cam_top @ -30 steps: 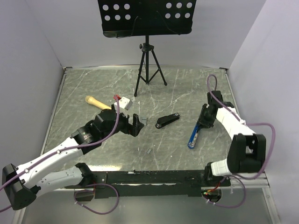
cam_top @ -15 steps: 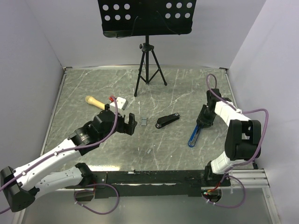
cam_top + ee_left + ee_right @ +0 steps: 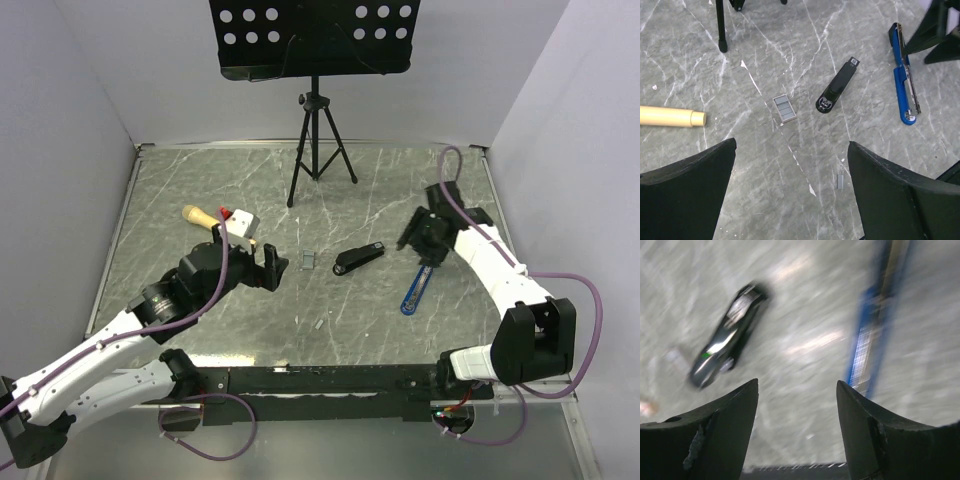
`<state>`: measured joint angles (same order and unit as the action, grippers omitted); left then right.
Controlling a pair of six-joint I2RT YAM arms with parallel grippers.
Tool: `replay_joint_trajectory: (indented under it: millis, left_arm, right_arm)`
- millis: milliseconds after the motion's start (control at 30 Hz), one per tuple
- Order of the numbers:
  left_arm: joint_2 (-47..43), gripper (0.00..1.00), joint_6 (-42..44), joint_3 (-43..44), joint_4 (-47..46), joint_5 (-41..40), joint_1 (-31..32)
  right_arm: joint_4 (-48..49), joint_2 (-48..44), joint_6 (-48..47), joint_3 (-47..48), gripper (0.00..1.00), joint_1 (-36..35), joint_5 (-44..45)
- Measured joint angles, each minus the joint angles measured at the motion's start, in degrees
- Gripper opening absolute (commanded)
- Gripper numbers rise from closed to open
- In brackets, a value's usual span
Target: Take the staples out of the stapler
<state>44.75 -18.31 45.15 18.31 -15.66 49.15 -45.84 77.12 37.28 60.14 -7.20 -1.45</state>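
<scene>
A small grey rectangular piece lies flat mid-table; it also shows in the left wrist view [image 3: 782, 108]. My left gripper [image 3: 270, 268] hovers just left of it, open wide and empty [image 3: 791, 150]. My right gripper [image 3: 420, 240] hangs above the table between a black oblong object [image 3: 359, 258] and a long blue tool [image 3: 418, 288]. Its jaws are apart with nothing between them [image 3: 797, 385]. That view is blurred; the black object [image 3: 730, 345] lies to the left and the blue tool [image 3: 870, 335] to the right.
A tiny grey sliver [image 3: 318, 324] lies near the front, also seen in the left wrist view [image 3: 840, 181]. A wooden handle [image 3: 200, 216] sits behind the left gripper. A black tripod [image 3: 318, 150] with a music stand stands at the back.
The right gripper opened, left the blue tool on the table, and moved up and to the left. The left gripper drew back a little to the left, still open.
</scene>
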Motion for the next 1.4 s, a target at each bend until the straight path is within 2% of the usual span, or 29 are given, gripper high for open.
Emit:
replay_joint_trajectory:
  millis: [200, 333, 567, 833, 1067, 1300, 1400]
  left_arm:
    - [-1.95, 0.97, -0.9, -0.59, -0.02, -1.05, 0.02]
    - [-3.41, 0.97, -0.94, -1.55, -0.07, -2.01, 0.02]
    - [-2.97, 0.97, -0.94, -1.73, -0.02, -2.75, 0.07]
    - [-2.43, 0.97, -0.98, -1.75, -0.04, -3.5, 0.07]
    - [-2.82, 0.97, -1.11, -1.86, -0.35, -3.8, 0.07]
    - [-2.93, 0.99, -1.92, -2.29, -1.27, -3.78, 0.07]
    - [-2.93, 0.96, -2.12, -2.58, -1.27, -3.78, 0.07]
  right_arm:
    - [-2.69, 3.67, 14.08, 5.57, 0.73, -9.73, 0.15]
    - [-6.58, 10.71, 22.05, 14.21, 0.73, -13.99, 2.45]
    - [-13.79, 23.69, 30.32, 28.0, 0.71, -18.56, 5.09]
    - [-18.73, 30.49, 36.28, 31.71, 0.71, -22.01, 6.14]
    - [-19.08, 33.64, 39.28, 32.89, 0.69, -24.0, 6.19]
    - [-18.32, 37.07, 40.19, 32.92, 0.62, -24.39, 6.38]
    - [-17.46, 37.57, 40.22, 32.63, 0.6, -24.41, 6.36]
